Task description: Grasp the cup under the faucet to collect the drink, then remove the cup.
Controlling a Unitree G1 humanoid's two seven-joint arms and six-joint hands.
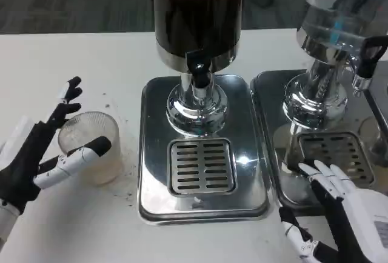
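A clear plastic cup stands upright on the white table, left of the dispenser's steel base. My left hand is open beside it, fingers behind the cup and thumb across its front. The dark drink dispenser rises at centre, its black-handled faucet above the slotted drip grate. Nothing sits on the grate. At the lower right, my right hand hovers with fingers spread, fingertips over the edge of the neighbouring tray.
A second dispenser with a clear tank and black tap stands at the right on its own steel tray with a drip grate. Dark specks dot the table around the cup.
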